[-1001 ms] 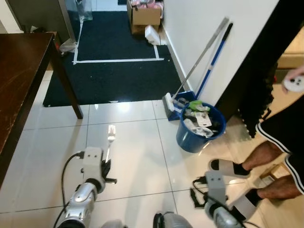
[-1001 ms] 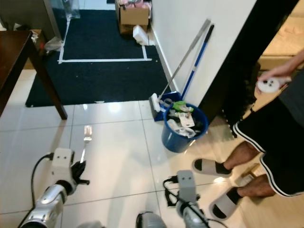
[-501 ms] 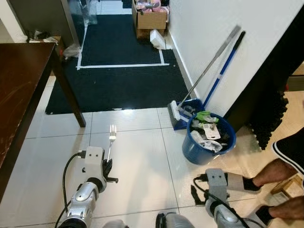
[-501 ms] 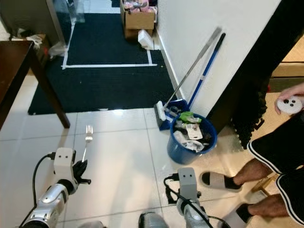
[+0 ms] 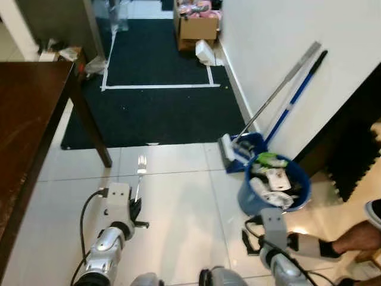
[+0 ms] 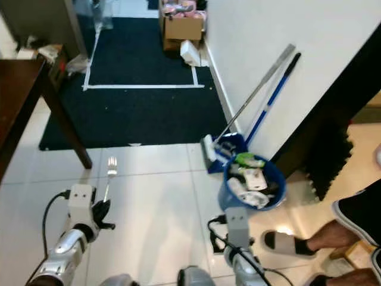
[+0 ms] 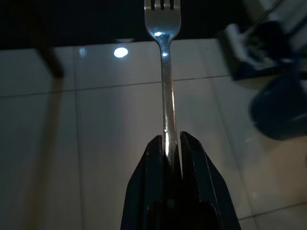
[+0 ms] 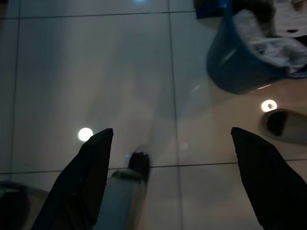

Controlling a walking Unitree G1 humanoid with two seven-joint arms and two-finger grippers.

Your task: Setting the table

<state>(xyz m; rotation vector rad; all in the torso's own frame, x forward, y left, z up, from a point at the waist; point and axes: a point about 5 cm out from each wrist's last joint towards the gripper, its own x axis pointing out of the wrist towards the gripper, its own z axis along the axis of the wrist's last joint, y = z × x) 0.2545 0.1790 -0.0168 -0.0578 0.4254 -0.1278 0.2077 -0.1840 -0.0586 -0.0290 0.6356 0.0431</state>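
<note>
The fork (image 7: 164,76) sits clamped upright in my left gripper (image 5: 134,210) over the floor tiles, right gripper (image 8: 170,158) spread empty, and the desk (image 5: 24,119) has swung closer on my left, so delivery nears.

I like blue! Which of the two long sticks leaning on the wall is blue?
The blue handle, nearer the dark doorway; the grey handle beside it is silvery.

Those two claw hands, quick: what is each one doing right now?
Left gripper: closed on the handle of a fork, tines pointing away.
Right gripper: open, holding nothing.
</note>
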